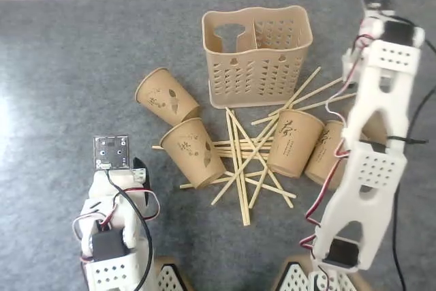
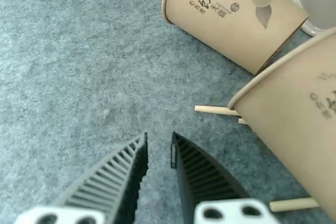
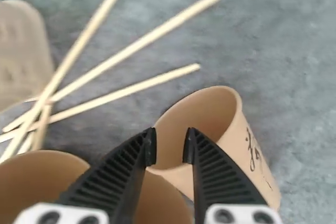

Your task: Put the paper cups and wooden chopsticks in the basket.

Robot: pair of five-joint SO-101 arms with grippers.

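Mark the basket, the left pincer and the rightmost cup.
basket (image 1: 259, 73), high view, front perforated wall.
left pincer (image 2: 158, 138), left wrist view, midway between its fingertips.
rightmost cup (image 1: 325, 153), high view, its side wall.

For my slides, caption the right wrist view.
Right gripper, slightly open, at the rim of a tipped paper cup beside scattered chopsticks.

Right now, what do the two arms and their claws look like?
The left arm and right arm are white plastic with rows of small holes and black motor blocks. Red, black and white wires loop along both; the left also bears a small square board. The left gripper and right gripper each have two dark grey ribbed fingers tapering to points.
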